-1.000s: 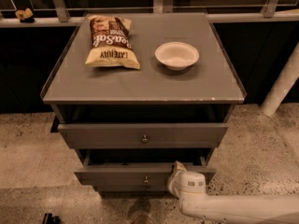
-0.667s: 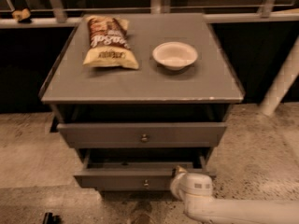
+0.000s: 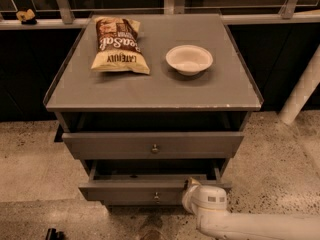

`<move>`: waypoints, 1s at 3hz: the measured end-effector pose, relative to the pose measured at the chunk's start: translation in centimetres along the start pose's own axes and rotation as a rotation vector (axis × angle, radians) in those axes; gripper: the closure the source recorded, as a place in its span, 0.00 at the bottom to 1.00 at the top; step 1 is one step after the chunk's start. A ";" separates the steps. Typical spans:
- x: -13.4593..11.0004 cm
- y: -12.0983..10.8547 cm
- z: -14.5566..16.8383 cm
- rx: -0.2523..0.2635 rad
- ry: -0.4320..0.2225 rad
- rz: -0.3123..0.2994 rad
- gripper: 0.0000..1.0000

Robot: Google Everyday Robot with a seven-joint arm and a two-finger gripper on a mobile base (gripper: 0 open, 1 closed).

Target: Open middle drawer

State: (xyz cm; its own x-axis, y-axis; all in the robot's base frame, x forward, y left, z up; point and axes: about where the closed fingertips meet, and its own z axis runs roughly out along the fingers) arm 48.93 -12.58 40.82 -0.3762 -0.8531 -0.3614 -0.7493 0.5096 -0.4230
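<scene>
The grey flat-fronted middle drawer [image 3: 125, 193] seems pulled out a bit more, so it looks nearly open. The white claw [image 3: 191, 184] sits at its 2 o'clock corner. I cannot tell its width.

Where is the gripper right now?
In the camera view the gripper sits low, right of centre, at the top right edge of the pulled-out middle drawer, right of its knob.

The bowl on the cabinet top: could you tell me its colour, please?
The bowl is white, camera view; the gripper is by the lower drawer, right end.
</scene>
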 end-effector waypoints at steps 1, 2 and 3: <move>0.0 0.0 0.0 0.000 0.000 0.000 0.58; 0.0 0.0 0.0 0.000 0.000 0.000 0.35; 0.0 0.0 0.0 0.000 0.000 0.000 0.12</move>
State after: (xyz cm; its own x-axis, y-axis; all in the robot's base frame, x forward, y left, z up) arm 48.93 -12.58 40.82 -0.3762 -0.8531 -0.3614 -0.7493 0.5096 -0.4229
